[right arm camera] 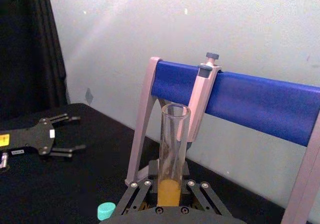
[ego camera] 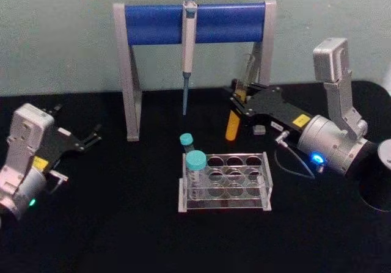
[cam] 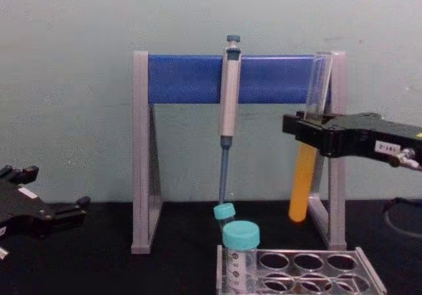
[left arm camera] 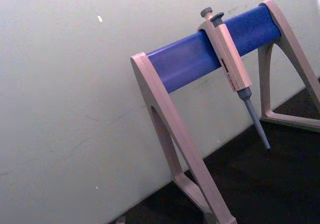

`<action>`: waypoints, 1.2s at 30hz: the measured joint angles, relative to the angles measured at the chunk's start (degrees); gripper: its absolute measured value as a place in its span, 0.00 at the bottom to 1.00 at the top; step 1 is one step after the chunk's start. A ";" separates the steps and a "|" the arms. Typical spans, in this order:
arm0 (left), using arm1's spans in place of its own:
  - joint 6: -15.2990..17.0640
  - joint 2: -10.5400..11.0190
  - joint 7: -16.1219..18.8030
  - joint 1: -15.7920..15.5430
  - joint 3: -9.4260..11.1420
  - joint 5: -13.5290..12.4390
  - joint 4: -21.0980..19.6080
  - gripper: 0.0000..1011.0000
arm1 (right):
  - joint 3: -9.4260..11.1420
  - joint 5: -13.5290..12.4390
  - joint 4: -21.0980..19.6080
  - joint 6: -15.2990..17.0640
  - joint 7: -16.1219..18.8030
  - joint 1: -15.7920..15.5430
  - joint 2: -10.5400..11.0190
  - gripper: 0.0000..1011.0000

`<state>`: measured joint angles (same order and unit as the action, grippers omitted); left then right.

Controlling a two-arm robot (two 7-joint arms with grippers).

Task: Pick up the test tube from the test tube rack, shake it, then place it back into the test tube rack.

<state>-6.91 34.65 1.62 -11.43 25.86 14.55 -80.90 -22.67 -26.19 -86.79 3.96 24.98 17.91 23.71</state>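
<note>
Chest view: right tool clamped on the test tube, held clear of the test tube rack.

Its jaws grip the tube's middle, just above the orange-yellow liquid. The open mouth stands above the fingers and the rounded bottom hangs below, well off the tabletop. The tube leans slightly and sits behind the rack, near the right leg of the pipette stand. Thin, smooth glass like this is probably light, brittle and slippery. Since it is uncapped, a firm mid-body hold kept near upright looks right, with gentle shaking to avoid spills. The left tool, fingers spread and empty, rests low at the left, well apart.
</note>
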 joint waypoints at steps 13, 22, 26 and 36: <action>0.00 0.00 0.00 0.00 0.00 0.00 0.00 0.99 | -0.06 -0.05 0.02 -0.08 0.09 0.03 -0.04 0.23; 0.00 0.00 0.00 0.00 0.00 0.00 0.00 0.99 | -0.04 -0.09 -0.12 -0.08 0.07 -0.05 0.04 0.23; 0.00 0.00 0.00 0.00 0.00 0.00 0.00 0.99 | -0.06 -0.07 -0.51 0.19 0.16 -0.12 0.36 0.23; 0.00 0.00 0.00 0.00 0.00 0.00 0.00 0.99 | -0.15 -0.18 -4.43 1.81 0.94 -1.87 2.93 0.23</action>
<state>-6.91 34.64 1.62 -11.43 25.86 14.55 -80.90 -22.83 -26.37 -91.22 5.78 25.92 16.03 26.64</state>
